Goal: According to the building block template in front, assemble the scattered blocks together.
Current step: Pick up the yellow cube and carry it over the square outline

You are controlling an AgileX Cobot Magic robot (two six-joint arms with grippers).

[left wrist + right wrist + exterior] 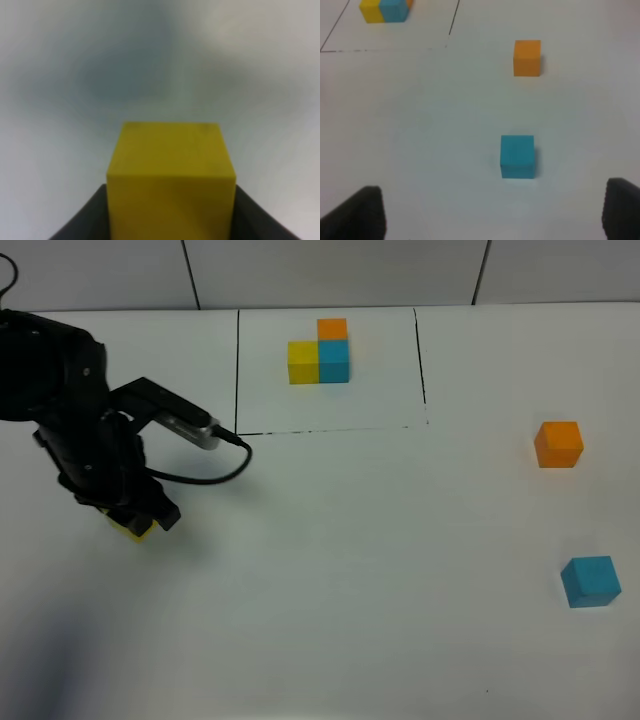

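Yellow block [171, 175] pinched in left claw [135, 524] at left of tabletop [350, 590]; right claw [491, 213] spread; orange block [558, 444], blue block [590, 581] at right

Middle of the table [350, 570] is wide open. Stuff in the way: the template [320, 355] at the far edge, and the left gripper [133, 527] clamped on the yellow cube [170, 175] low on the left. The orange cube [558, 444] and blue cube [590, 581] sit well apart on the right, with room to pass between them.
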